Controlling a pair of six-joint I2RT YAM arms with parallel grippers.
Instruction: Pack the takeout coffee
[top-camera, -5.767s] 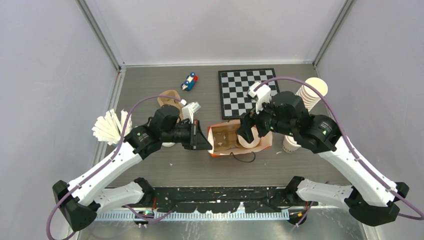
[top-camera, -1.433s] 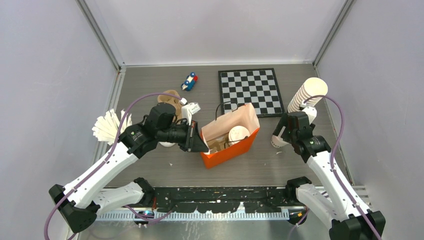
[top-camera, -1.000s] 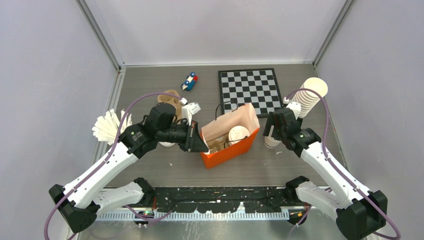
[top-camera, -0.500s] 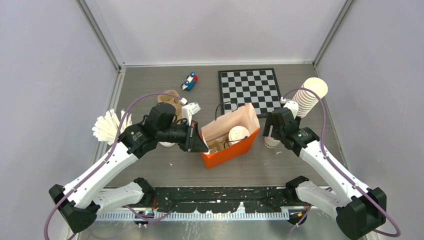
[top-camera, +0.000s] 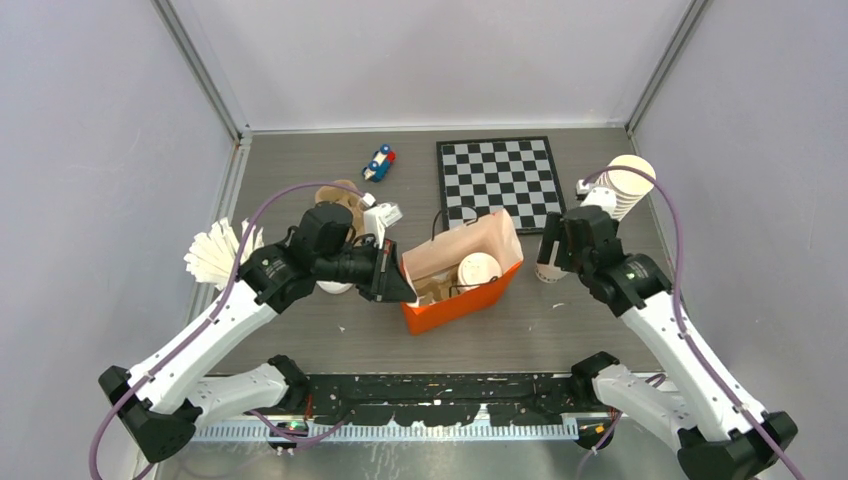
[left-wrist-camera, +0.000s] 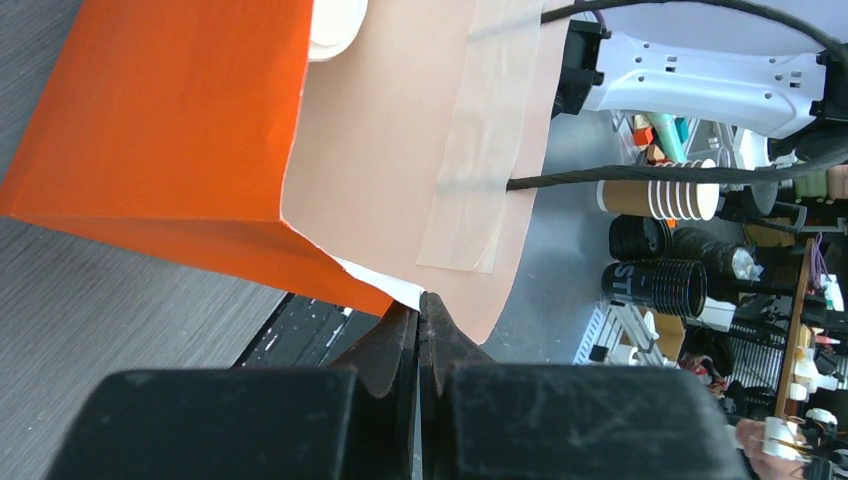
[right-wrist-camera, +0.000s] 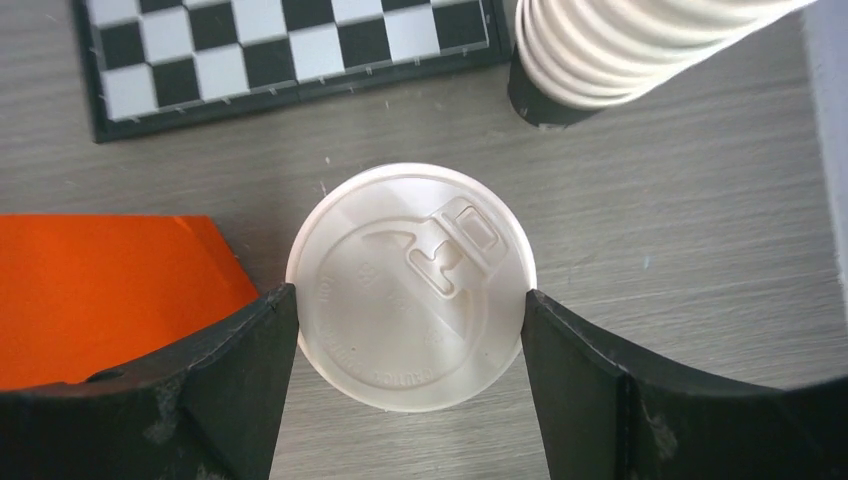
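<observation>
Because the takeout coffee (right-wrist-camera: 412, 285), a small white paper cup under a white plastic sip lid, has thin walls that would likely dent under a hard squeeze and a snap-on lid that could pop loose, it probably wants a gentle hold across the body just below the lid's rim, where the rolled paper edge is stiffest, and an upright carry. Whether it is full, and so heavy and prone to slosh, cannot be told. It sits right of centre in the overhead view, just beside the right end of the orange paper bag (top-camera: 455, 305). The right gripper (right-wrist-camera: 408, 300) straddles it with fingers (right-wrist-camera: 235, 380) spread wide, one set against each side of the lid's rim. Whether the cup's base rests on the grey wood-grain table (top-camera: 520, 340) is hidden. At the bag's left end, the left gripper (left-wrist-camera: 420, 310) has its fingers pinched tight on the paper edge, holding the mouth open. A second lidded white cup (top-camera: 478, 270) shows inside the bag. Toward the upper right stand a stack of lidless white cups (top-camera: 622, 188) and a black-and-white chequered board (top-camera: 497, 183).
</observation>
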